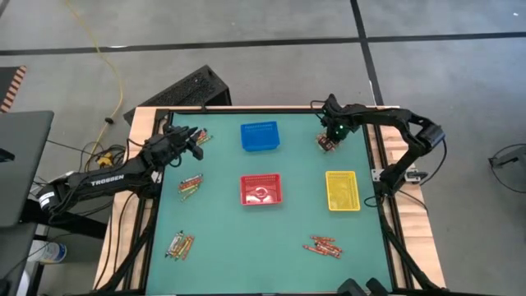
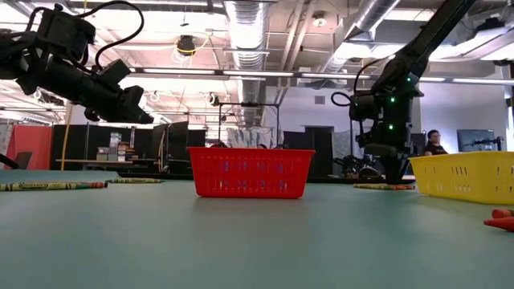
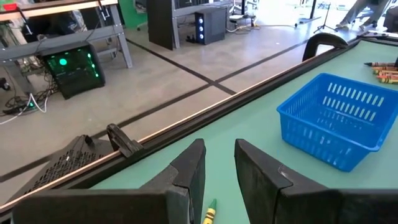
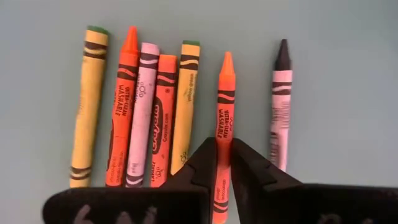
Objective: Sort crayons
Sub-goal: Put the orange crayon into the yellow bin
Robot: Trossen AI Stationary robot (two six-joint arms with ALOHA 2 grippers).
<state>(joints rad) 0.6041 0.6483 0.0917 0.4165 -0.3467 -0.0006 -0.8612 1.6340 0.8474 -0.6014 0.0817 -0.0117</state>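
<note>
My right gripper (image 1: pixel 329 141) points down over a row of crayons (image 4: pixel 146 106) at the table's far right. It is shut on an orange crayon (image 4: pixel 226 93) that lies apart from the row, with a black-tipped pink one (image 4: pixel 282 106) beside it. My left gripper (image 1: pixel 197 138) hovers nearly level above the far left of the table. It is open, with nothing between its fingers. A yellow crayon (image 3: pixel 209 214) shows on the mat below it. Other crayon piles lie at the left (image 1: pixel 191 186), near left (image 1: pixel 179 245) and near right (image 1: pixel 325 246). My right gripper pinches the orange crayon's wrapped lower half (image 4: pixel 224 134) between its two fingers (image 4: pixel 205 163), one on each long side. The fingers come from above, pointing down. The crayon runs lengthwise between them and lies flat on the mat.
A blue basket (image 1: pixel 260 136) stands at the far middle, a red basket (image 1: pixel 260 189) at the centre and a yellow basket (image 1: pixel 343 190) at the right. The table's raised black rim (image 1: pixel 386 164) runs some way behind the right gripper.
</note>
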